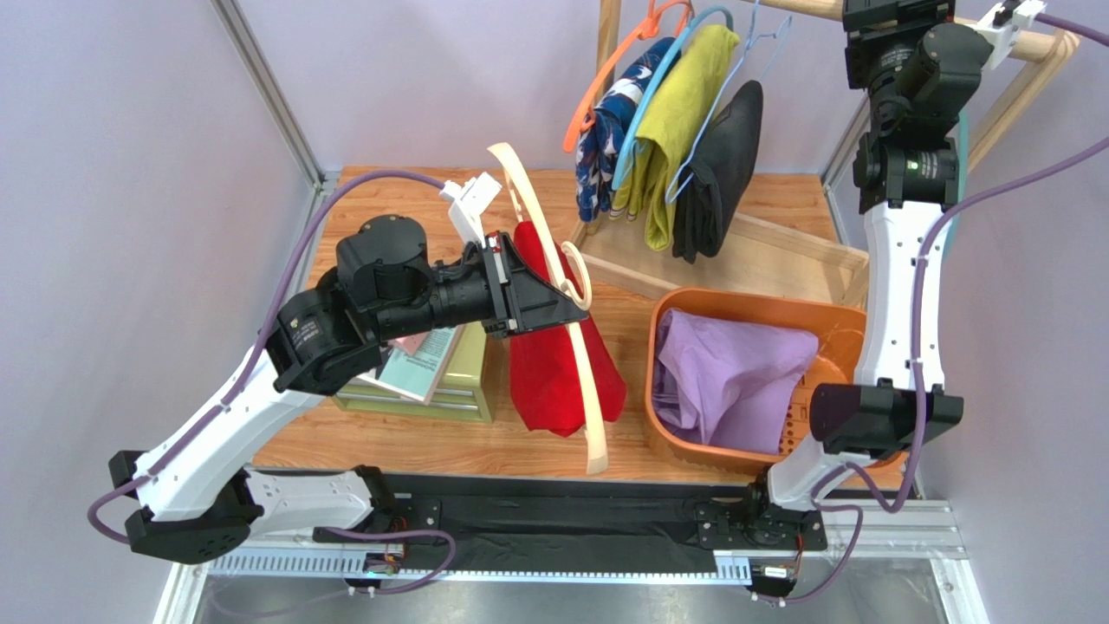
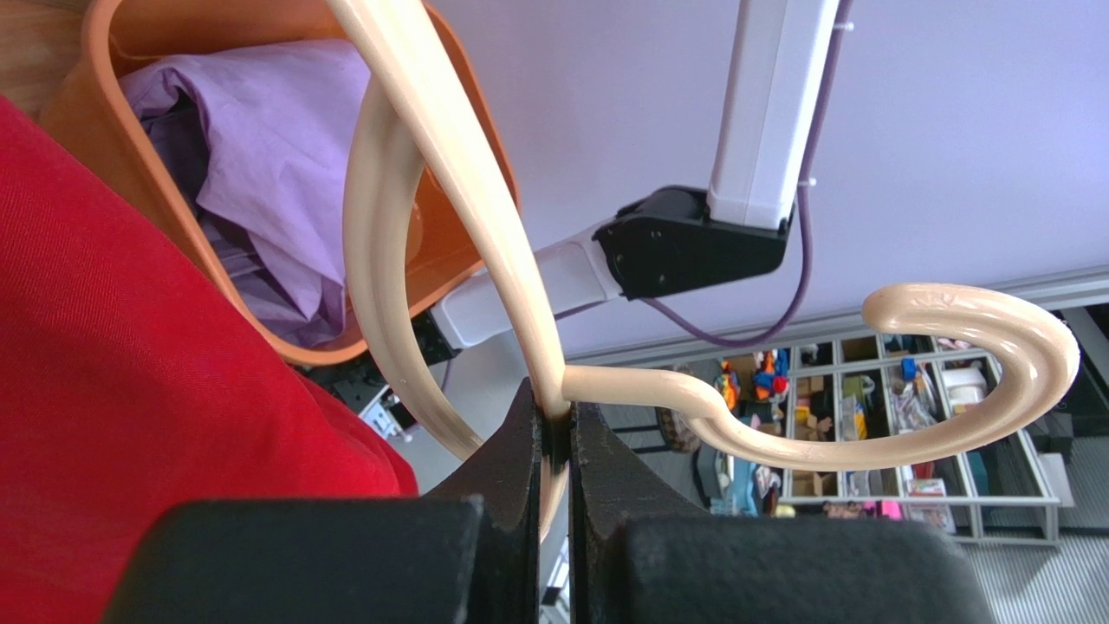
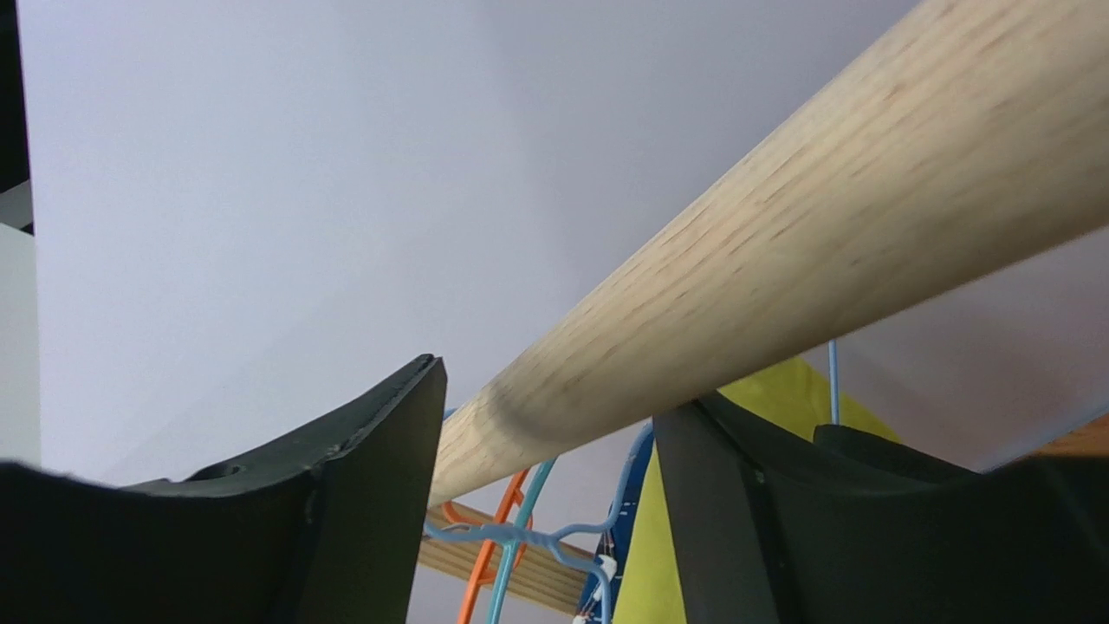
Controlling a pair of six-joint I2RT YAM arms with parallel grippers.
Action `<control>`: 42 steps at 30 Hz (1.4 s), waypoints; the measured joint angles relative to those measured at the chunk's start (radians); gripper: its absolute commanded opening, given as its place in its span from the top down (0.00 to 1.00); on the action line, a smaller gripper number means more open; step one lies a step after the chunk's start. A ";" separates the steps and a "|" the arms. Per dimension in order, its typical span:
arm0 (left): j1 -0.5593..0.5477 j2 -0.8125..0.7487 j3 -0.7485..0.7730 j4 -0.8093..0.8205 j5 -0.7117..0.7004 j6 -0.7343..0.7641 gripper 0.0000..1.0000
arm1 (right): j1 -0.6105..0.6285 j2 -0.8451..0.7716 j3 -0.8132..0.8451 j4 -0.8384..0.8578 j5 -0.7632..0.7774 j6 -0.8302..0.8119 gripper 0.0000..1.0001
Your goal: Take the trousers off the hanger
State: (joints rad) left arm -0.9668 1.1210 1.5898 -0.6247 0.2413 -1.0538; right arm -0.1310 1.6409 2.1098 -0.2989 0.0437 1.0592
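Note:
My left gripper [image 1: 562, 289] [image 2: 557, 429] is shut on the neck of a cream hanger [image 1: 592, 377] [image 2: 430, 156], held above the table. Bright red trousers [image 1: 547, 364] [image 2: 130, 364] hang draped over it. Lilac trousers [image 1: 729, 377] [image 2: 287, 117] lie in the orange basket [image 1: 762, 307]. Navy patterned trousers [image 1: 612, 124], yellow-green trousers [image 1: 677, 111] and black trousers [image 1: 723, 163] hang on hangers from the wooden rail [image 3: 781, 260]. My right gripper [image 3: 553, 429] is open, raised at that rail, which crosses just beyond its fingers.
A green box with books on top [image 1: 430, 377] sits under my left arm. The wooden rack's base frame [image 1: 768, 254] stands behind the basket. An orange hanger [image 1: 612, 65] and blue hangers [image 3: 573, 546] hang on the rail. Metal enclosure posts stand at the back corners.

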 measured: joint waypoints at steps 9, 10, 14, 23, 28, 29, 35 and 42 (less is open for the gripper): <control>0.002 -0.006 -0.014 -0.003 0.005 -0.008 1.00 | -0.002 0.245 0.249 0.005 -0.023 0.285 1.00; 0.003 -0.008 -0.017 -0.003 0.005 -0.008 1.00 | -0.002 0.275 0.278 0.017 -0.032 0.317 1.00; 0.006 -0.009 -0.022 -0.008 0.004 -0.014 1.00 | 0.000 0.367 0.332 0.119 -0.066 0.326 1.00; 0.008 -0.009 -0.026 -0.019 0.006 -0.022 1.00 | 0.003 0.505 0.439 0.262 -0.123 0.335 0.68; 0.013 -0.009 -0.028 -0.022 0.016 -0.038 1.00 | 0.008 0.521 0.451 0.253 -0.224 0.284 0.25; 0.013 -0.009 -0.028 -0.022 0.020 -0.042 1.00 | 0.019 0.506 0.425 0.238 -0.250 0.258 0.23; 0.014 -0.009 -0.028 -0.022 0.048 -0.050 1.00 | 0.044 0.325 0.263 0.019 -0.335 0.113 0.13; 0.019 -0.009 -0.028 -0.022 0.086 -0.064 1.00 | 0.083 0.055 0.121 -0.335 -0.346 -0.093 0.03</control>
State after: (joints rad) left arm -0.9482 1.1122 1.5620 -0.6468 0.3275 -1.1175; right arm -0.0479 1.6955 2.2307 -0.6342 -0.3019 0.9661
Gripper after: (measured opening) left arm 0.033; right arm 0.957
